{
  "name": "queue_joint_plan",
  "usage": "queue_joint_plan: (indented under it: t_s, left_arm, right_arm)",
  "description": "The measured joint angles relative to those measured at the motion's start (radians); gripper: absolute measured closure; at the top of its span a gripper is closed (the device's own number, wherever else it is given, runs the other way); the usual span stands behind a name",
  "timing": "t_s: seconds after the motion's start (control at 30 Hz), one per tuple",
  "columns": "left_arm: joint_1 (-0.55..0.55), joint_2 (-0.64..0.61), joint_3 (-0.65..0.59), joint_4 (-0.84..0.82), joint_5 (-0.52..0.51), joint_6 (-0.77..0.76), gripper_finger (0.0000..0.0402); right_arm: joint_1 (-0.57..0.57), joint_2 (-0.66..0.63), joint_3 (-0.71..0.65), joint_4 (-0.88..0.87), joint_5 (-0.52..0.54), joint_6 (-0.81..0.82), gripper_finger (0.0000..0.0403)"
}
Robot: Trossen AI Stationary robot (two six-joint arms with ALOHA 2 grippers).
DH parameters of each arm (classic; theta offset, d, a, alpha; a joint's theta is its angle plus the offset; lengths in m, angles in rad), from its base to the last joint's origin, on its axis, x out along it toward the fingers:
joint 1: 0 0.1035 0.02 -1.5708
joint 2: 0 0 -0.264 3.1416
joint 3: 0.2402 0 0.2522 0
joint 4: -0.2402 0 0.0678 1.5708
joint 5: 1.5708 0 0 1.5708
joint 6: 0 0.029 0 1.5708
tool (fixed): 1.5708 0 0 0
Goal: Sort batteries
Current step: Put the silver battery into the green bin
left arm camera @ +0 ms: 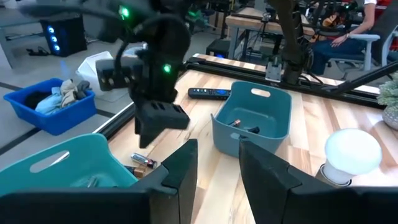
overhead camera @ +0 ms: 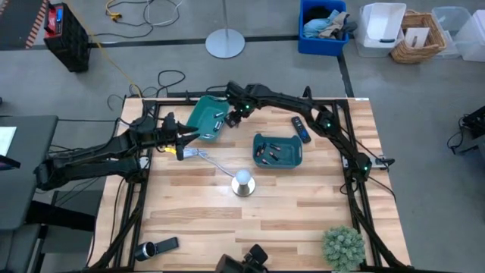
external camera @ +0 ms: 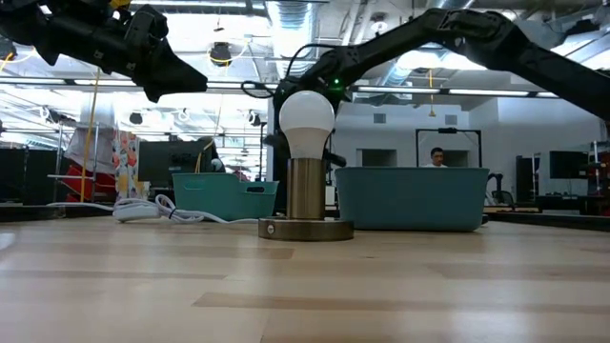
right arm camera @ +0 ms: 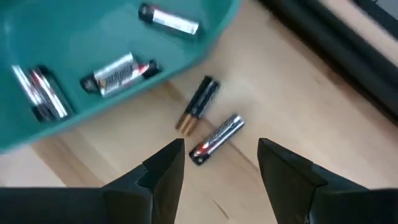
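Two loose batteries on the surface (right arm camera: 298,81): a dark one with gold tip (right arm camera: 198,104) and a silver one (right arm camera: 216,139), close together just outside the left teal bin's rim (right arm camera: 205,43). More batteries in that bin (right arm camera: 118,74), a few in the right teal bin (overhead camera: 276,152) too, probably four. My right claw (right arm camera: 221,163) hovers over the loose pair, fingers apart, nothing held. My left claw (left arm camera: 217,165) hangs beside the left bin, fingers apart, empty. Bulb lamp (overhead camera: 243,182) stands mid-surface, black remote (overhead camera: 301,129) past the right bin.

Bare wood around two loose batteries (right arm camera: 208,121) under the open right pincer (right arm camera: 221,165); teal bin (right arm camera: 93,56) rim beside
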Motion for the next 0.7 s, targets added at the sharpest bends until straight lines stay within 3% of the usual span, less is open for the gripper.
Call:
queue_joint_plan:
  t_s: [0.5,0.7]
  left_arm:
    - [0.000,0.000,0.000,0.005,0.016,0.000,0.0290]
    - [0.000,0.000,0.000,0.004,0.015,0.000,0.0290]
  right_arm:
    - [-0.017,0.000,-0.008,-0.006,-0.044,0.072,0.0181]
    - [0.021,0.000,0.001,0.115,-0.047,0.083,0.0181]
